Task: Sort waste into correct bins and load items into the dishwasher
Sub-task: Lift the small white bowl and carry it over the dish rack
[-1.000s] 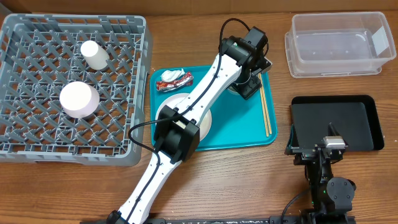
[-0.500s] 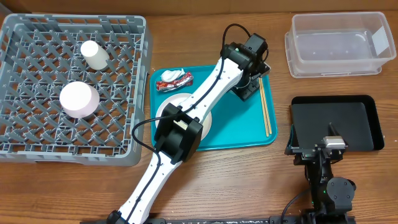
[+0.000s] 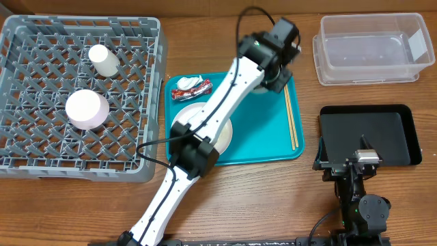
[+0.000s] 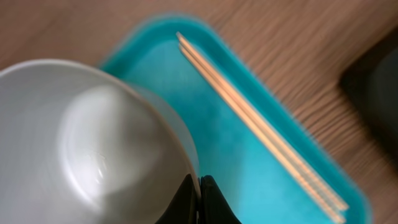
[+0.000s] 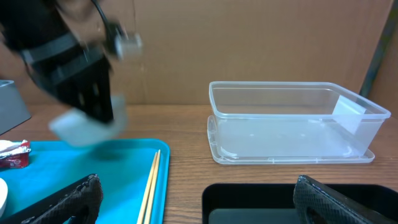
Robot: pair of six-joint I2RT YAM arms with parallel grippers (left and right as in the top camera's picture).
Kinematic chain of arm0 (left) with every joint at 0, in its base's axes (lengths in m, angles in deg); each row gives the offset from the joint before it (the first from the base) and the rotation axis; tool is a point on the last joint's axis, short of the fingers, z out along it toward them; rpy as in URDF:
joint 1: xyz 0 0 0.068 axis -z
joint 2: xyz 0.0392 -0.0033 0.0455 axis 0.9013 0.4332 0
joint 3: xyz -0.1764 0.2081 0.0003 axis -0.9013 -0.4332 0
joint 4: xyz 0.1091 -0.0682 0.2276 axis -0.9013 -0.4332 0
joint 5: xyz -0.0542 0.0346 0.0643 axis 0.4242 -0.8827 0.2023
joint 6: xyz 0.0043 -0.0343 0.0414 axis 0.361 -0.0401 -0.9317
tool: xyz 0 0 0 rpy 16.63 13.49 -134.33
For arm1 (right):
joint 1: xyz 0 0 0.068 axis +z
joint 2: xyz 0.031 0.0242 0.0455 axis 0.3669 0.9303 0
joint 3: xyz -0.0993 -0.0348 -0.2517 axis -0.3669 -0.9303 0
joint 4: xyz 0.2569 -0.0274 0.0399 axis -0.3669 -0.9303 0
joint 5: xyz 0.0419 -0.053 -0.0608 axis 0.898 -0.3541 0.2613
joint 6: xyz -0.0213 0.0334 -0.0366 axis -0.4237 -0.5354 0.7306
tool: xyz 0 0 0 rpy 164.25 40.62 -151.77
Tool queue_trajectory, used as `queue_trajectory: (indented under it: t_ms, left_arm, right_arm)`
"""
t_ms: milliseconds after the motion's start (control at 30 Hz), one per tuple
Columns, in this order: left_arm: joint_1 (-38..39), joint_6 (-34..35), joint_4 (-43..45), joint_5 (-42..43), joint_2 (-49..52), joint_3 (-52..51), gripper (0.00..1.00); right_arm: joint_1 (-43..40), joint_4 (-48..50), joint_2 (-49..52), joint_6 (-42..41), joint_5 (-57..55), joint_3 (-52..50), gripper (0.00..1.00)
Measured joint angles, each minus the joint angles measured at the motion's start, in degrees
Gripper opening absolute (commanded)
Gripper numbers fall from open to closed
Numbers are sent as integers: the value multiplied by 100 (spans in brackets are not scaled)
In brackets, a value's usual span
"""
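My left gripper (image 4: 200,183) is shut on the rim of a white cup (image 4: 93,143), one finger inside the rim and one outside. In the right wrist view the cup (image 5: 84,124) hangs blurred above the teal tray (image 5: 74,168). From overhead the left gripper (image 3: 276,67) is over the tray's far right corner and hides the cup. A pair of wooden chopsticks (image 3: 292,119) lies along the tray's right side. A red-and-white wrapper (image 3: 191,87) and a white plate (image 3: 224,133) sit at its left. My right gripper (image 5: 199,190) stands open and holds nothing.
A grey dish rack (image 3: 20,102) at the left holds a small white cup (image 3: 104,59) and an upturned white bowl (image 3: 87,109). A clear plastic bin (image 3: 372,48) stands at the back right. A black tray (image 3: 372,133) lies in front of it.
My left gripper has shut on the white cup's rim and risen with it, moving toward the tray's far edge. The right arm has stayed still.
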Motion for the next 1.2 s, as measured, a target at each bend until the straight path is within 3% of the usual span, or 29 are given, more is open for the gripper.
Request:
queue_trajectory:
  t_ms: [133, 267, 500, 700, 900, 1200]
  left_arm:
    - [-317, 634, -422, 24, -20, 1145, 4]
    - [-988, 1416, -824, 46, -365, 1460, 4]
    - [-3069, 2380, -1762, 142, -1049, 1502, 4]
    - [-4848, 2382, -1781, 1145, -1108, 1526, 4]
    - [-6098, 2131, -1792, 2221, -1108, 1523, 4]
    - [-6933, 1285, -1528, 3042, -1108, 975, 4]
  right_arm:
    - [0, 0, 0, 0, -2, 0, 100]
    - [2, 2, 0, 0, -2, 0, 100]
    - [2, 0, 0, -2, -2, 0, 100]
    - [0, 2, 0, -4, -2, 0, 100]
    - [0, 2, 0, 0, -2, 0, 100]
    - [0, 0, 0, 0, 0, 0, 100]
